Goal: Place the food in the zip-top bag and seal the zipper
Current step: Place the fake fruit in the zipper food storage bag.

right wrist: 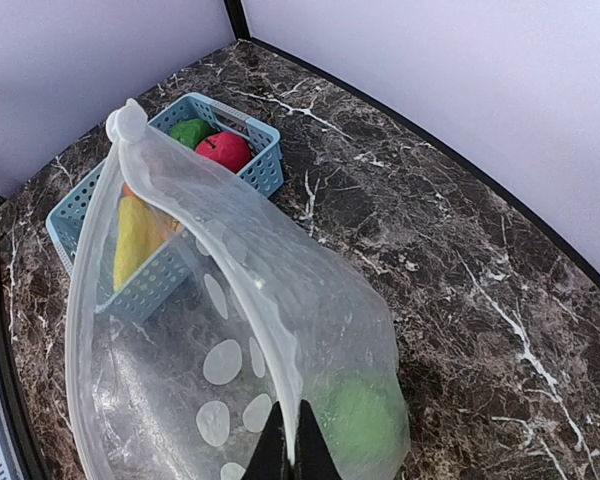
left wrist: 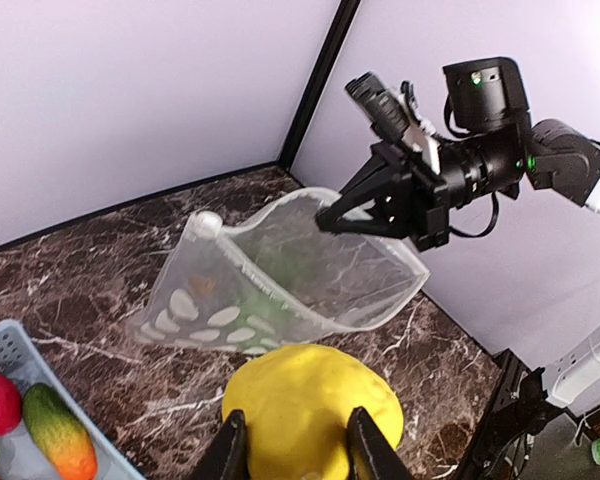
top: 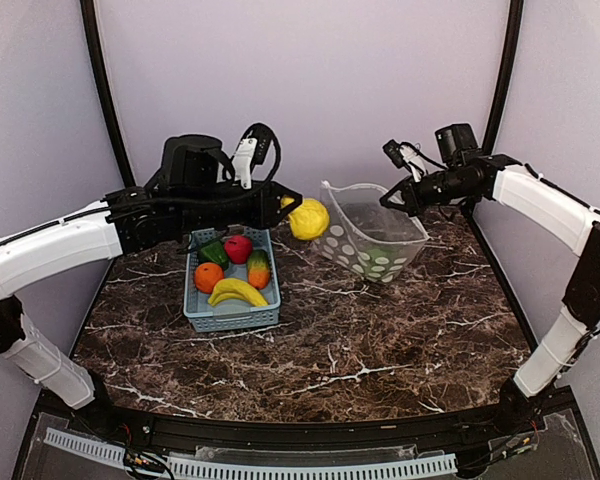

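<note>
Yellow pear (left wrist: 310, 400) is clamped between the two fingers of the left gripper (left wrist: 298, 450) and held in the air, clear of the table (top: 380, 340). From above, the pear (top: 309, 218) hangs between the blue basket (top: 232, 318) and the bag (top: 365, 240), just beside the bag's near edge and outside it.

Right gripper (top: 392, 197): the jaws are pinched together on the bag's upper mouth edge. The right wrist view shows the fingertips (right wrist: 290, 445) closed on a fold of clear plastic. This grip lifts one side of the mouth while the bottom of the bag rests on the marble-patterned table.

Bag (left wrist: 280, 280): clear, printed with white dots, and tilted with its mouth gaping toward the left arm. The zipper (left wrist: 265, 283) runs along the mouth edge and is not pressed shut. The far corner of the mouth stands up in a small knot.

Contents of the bag: one green piece (right wrist: 365, 420) lies at the bottom, low in the corner nearest the right gripper.

Contents of the basket:
- A banana bunch (top: 237, 291) lies along the front.
- An orange (top: 208, 277) sits at the left.
- A green pepper (top: 213, 252) and a red apple (top: 238, 248) sit at the back.
- A green-and-orange piece (top: 258, 269) lies at the right side.

The basket stands on the table to the left of the bag, near it but not touching.
</note>
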You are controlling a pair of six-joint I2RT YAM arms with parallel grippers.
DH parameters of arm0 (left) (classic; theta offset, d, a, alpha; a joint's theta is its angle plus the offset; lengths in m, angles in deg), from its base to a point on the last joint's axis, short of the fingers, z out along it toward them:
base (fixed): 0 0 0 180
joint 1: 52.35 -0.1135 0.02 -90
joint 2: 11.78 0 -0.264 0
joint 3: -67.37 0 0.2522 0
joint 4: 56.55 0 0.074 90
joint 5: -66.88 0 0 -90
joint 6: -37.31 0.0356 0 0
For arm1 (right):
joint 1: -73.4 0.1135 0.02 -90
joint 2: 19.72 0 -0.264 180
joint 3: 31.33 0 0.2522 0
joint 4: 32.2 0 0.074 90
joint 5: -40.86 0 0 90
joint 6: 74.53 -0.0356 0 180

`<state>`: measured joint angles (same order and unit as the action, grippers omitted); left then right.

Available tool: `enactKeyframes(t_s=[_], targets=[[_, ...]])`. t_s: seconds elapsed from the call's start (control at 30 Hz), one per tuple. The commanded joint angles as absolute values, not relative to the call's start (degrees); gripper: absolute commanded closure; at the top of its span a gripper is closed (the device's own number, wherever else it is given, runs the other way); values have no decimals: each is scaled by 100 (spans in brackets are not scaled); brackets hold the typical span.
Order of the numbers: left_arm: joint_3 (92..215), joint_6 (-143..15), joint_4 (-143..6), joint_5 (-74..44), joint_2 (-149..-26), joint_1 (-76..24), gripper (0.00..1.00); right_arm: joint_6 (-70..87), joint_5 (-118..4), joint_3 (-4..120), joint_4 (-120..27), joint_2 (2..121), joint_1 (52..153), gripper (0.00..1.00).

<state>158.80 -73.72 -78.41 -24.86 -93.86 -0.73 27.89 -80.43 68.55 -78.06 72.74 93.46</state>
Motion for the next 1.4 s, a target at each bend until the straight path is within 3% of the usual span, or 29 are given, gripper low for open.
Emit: enactKeyframes(t_s=[0.0, 0.37, 0.63, 1.1, 1.17, 1.37], targets=[[16263, -7203, -6967, -2108, -9694, -33, 91, 2942, -7950, 7088, -8168, 7398, 9511, 100], [17747, -6925, -7252, -1913, -11027, 55, 92, 2860, -8205, 7113, -8550, 7484, 9544, 100], [17897, -7016, -6887, -2614, -11638, 188, 95, 2570, -8147, 7106, -8572, 7072, 9638, 100], [18427, -7498, -7521, -4174, -12565, 302, 96, 2245, -8415, 7171, -8587, 6755, 9643, 100], [18514, -7485, -7629, -4358, -12661, 331, 92, 2233, -8497, 7181, -8590, 6739, 9643, 100], [18672, -7317, -7579, -4277, -12804, 373, 48, 2206, -8570, 7095, -8521, 6719, 9643, 100]])
